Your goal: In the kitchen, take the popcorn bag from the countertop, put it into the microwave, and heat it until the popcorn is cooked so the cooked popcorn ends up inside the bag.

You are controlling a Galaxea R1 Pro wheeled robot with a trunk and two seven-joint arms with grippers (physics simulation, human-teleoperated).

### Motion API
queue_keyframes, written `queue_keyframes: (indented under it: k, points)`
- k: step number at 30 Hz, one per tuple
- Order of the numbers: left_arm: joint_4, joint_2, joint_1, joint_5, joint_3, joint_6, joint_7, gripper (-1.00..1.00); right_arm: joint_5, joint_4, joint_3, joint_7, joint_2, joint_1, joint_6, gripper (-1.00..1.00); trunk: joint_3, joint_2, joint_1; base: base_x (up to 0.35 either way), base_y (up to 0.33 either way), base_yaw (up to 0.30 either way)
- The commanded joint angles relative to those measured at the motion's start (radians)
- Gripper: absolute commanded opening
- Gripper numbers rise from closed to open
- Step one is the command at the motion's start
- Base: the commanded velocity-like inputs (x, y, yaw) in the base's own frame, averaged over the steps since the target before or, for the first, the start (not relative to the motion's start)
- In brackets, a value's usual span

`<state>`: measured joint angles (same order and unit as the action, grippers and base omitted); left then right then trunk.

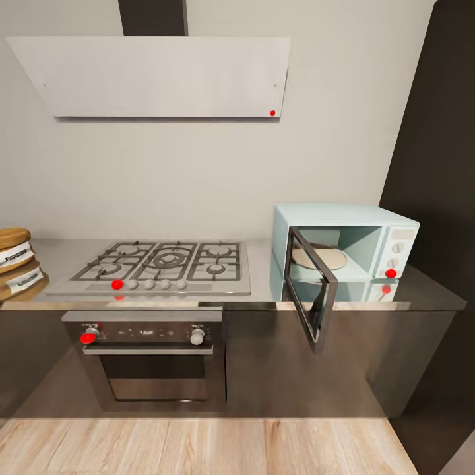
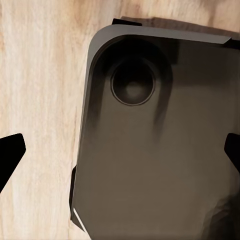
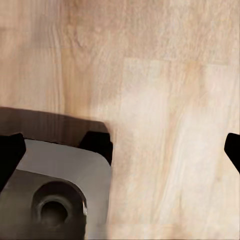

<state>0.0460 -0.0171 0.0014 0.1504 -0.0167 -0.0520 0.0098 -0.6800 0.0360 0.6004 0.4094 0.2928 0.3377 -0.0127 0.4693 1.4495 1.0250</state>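
One tan-brown popcorn bag sits at the far left edge of the surface [image 1: 260,264], partly cut off by my head view, with a white label; there's dark writing on it but it's too blurry for me to read. One microwave [image 1: 346,247] sits over on the right end of the same glossy grey surface, pale mint-blue, its black glass door [image 1: 315,297] swung wide open, a round plate inside, two dials and one red button on its panel. Between them is one gas hob [image 1: 158,267] with five burners and a row of knobs, one oven [image 1: 153,359] below it, one white hood [image 1: 155,76] above.

Both my pincers hang over the wooden floor [image 3: 165,100] next to my dark base [image 2: 160,150]. Left pincer [image 2: 120,152] has its fingertips spread wide apart, nothing between them. Right pincer [image 3: 120,152] is the same, tips apart and empty.
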Motion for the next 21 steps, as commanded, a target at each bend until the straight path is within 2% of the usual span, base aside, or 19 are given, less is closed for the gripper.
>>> queue_keyframes:
  k: [1,3,5,6,8,11,15,18,21]
  points:
    - [0.000,0.000,0.000,0.006,-0.001,-0.002,0.001,1.00,-0.005,-0.006,0.011,-0.048,-0.041,-0.034,0.005,1.00,0.001,0.000,0.000,0.000,0.000,0.000]
    - [0.001,0.000,0.000,0.006,-0.001,-0.002,0.001,1.00,-0.004,-0.004,0.012,-0.203,-0.132,-0.103,0.045,1.00,0.001,0.000,0.000,0.000,0.000,0.000]
    - [0.001,0.000,0.000,0.006,-0.001,-0.002,0.001,1.00,0.003,-0.003,0.015,-0.290,-0.182,-0.136,0.090,1.00,0.001,0.000,0.000,0.000,0.000,0.000]
    - [0.001,0.000,0.000,0.006,-0.001,-0.002,0.001,1.00,0.022,-0.003,0.019,-0.313,-0.202,-0.149,0.117,1.00,0.001,0.000,0.000,0.000,0.000,0.000]
    - [0.001,0.000,0.000,0.007,-0.002,-0.002,0.001,1.00,0.070,-0.002,0.021,-0.331,-0.218,-0.160,0.145,1.00,0.001,0.000,0.000,0.000,0.000,0.000]
    - [0.000,0.000,0.000,0.007,-0.002,-0.002,0.001,1.00,0.109,-0.002,0.022,-0.339,-0.223,-0.166,0.157,1.00,0.001,0.000,0.000,0.000,0.000,0.000]
    - [0.002,0.002,0.000,0.005,0.001,-0.002,0.001,1.00,0.116,-0.002,0.022,-0.341,-0.224,-0.167,0.159,1.00,0.001,0.000,0.000,0.000,0.000,0.000]
    - [0.003,0.034,0.000,-0.002,0.006,-0.002,0.001,1.00,0.114,-0.002,0.022,-0.342,-0.224,-0.167,0.161,1.00,0.001,0.000,0.000,0.000,0.000,0.000]
    - [0.003,0.040,0.000,0.002,0.003,-0.003,0.001,1.00,0.115,-0.002,0.022,-0.342,-0.225,-0.167,0.159,1.00,0.001,0.000,0.000,0.000,0.000,0.000]
